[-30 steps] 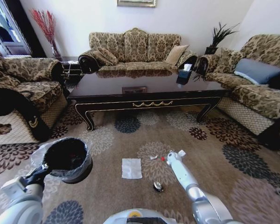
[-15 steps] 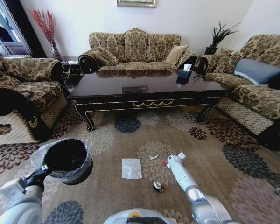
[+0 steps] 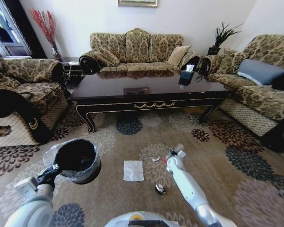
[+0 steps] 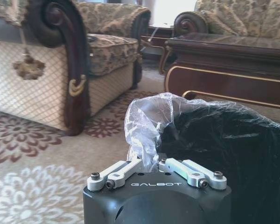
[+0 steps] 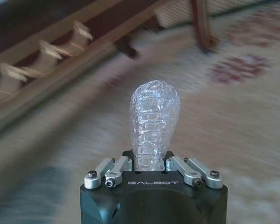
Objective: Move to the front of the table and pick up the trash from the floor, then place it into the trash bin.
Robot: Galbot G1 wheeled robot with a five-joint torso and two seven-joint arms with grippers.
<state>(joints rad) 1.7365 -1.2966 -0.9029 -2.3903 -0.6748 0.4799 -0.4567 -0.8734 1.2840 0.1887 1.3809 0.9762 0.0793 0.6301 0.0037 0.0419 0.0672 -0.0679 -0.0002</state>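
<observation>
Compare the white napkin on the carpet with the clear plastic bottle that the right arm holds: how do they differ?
The white napkin is opaque, while the clear plastic bottle is see-through. The napkin lies flat and square on the carpet; the bottle is long and ribbed. The napkin lies loose, touched by nothing; the bottle is clamped in the right end effector, lifted off the carpet. Both are small, light litter.

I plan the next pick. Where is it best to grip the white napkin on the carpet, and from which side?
The napkin lies flat and square on the carpet, so no side stands up to grasp. Probably best to come from straight above and pinch one edge or corner, perhaps the one nearest the right gripper, which is shut on a clear plastic bottle.
</observation>
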